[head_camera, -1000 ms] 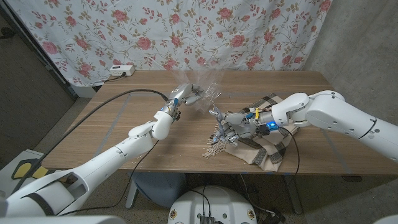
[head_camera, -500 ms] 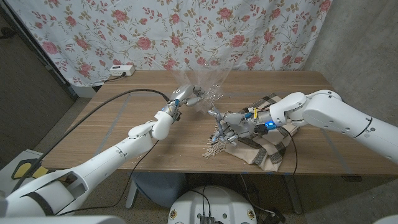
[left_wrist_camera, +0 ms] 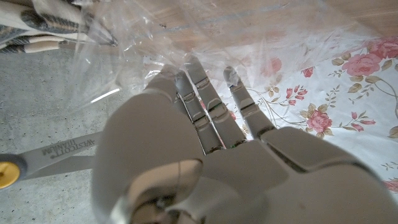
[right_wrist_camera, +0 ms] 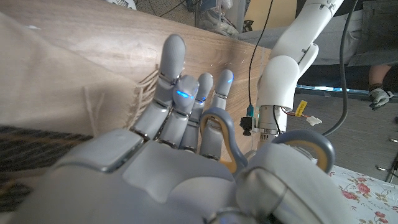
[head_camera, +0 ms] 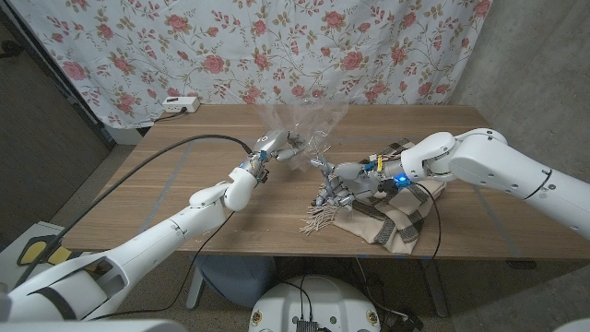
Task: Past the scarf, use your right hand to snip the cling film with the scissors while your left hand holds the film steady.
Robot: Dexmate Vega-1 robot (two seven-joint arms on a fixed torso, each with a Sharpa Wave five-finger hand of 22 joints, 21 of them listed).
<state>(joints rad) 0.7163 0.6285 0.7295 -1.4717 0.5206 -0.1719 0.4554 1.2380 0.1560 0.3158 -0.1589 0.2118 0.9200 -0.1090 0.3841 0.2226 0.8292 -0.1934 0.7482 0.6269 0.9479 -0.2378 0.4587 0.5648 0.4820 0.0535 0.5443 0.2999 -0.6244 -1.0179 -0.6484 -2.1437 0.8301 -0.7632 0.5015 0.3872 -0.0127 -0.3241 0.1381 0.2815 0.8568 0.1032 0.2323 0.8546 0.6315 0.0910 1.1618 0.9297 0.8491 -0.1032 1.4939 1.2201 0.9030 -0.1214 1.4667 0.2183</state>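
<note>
My left hand (head_camera: 276,145) holds a crumpled sheet of clear cling film (head_camera: 305,118) raised above the middle of the table. In the left wrist view the film (left_wrist_camera: 137,37) drapes over that hand's fingers (left_wrist_camera: 205,99). My right hand (head_camera: 348,179) grips grey scissors (head_camera: 324,171) above the fringed end of a plaid beige scarf (head_camera: 392,210), blades pointing at the film's lower edge. A blade marked with lettering (left_wrist_camera: 59,151) lies close beside the left hand (left_wrist_camera: 186,162). The grey handle loops (right_wrist_camera: 219,134) sit around the fingers of my right hand (right_wrist_camera: 180,155).
A white power strip (head_camera: 180,104) lies at the table's back left. A black cable (head_camera: 189,143) runs along my left arm. A floral curtain (head_camera: 230,46) hangs behind the table (head_camera: 442,124). A person's gloved hand (right_wrist_camera: 377,96) shows at the edge of the right wrist view.
My right hand has moved the scissors slightly. The left hand has shifted a little to the right with the film.
</note>
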